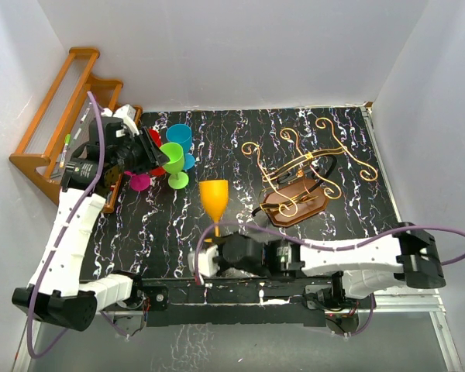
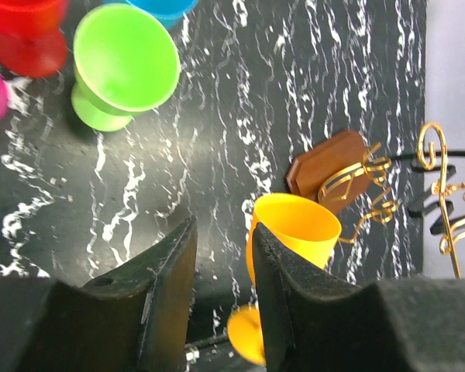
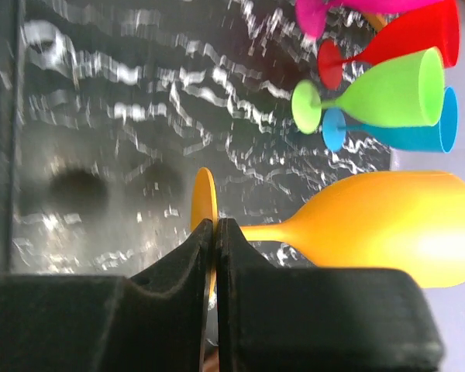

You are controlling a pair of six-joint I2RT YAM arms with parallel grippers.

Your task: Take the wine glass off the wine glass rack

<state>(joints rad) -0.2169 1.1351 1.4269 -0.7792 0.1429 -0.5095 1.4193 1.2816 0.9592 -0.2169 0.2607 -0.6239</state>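
Observation:
The orange wine glass (image 1: 214, 198) is held on its side above the front middle of the table, apart from the wine glass rack (image 1: 308, 167), whose gold wire frame sits on a dark wooden base (image 1: 294, 205) to the right. My right gripper (image 1: 215, 256) is shut on the rim of the glass's round foot (image 3: 204, 198); the bowl (image 3: 387, 225) points away from it. In the left wrist view the glass (image 2: 294, 229) and the rack (image 2: 442, 194) show beyond my left gripper (image 2: 225, 232), which is open and empty. That gripper (image 1: 156, 155) hovers by the coloured glasses at far left.
Green (image 1: 173, 163), blue (image 1: 180, 139), red (image 1: 153, 139) and pink (image 1: 139, 181) glasses stand grouped at the far left. An orange-brown stepped wooden shelf (image 1: 54, 124) leans by the left wall. White walls close in the black marbled table (image 1: 240, 139).

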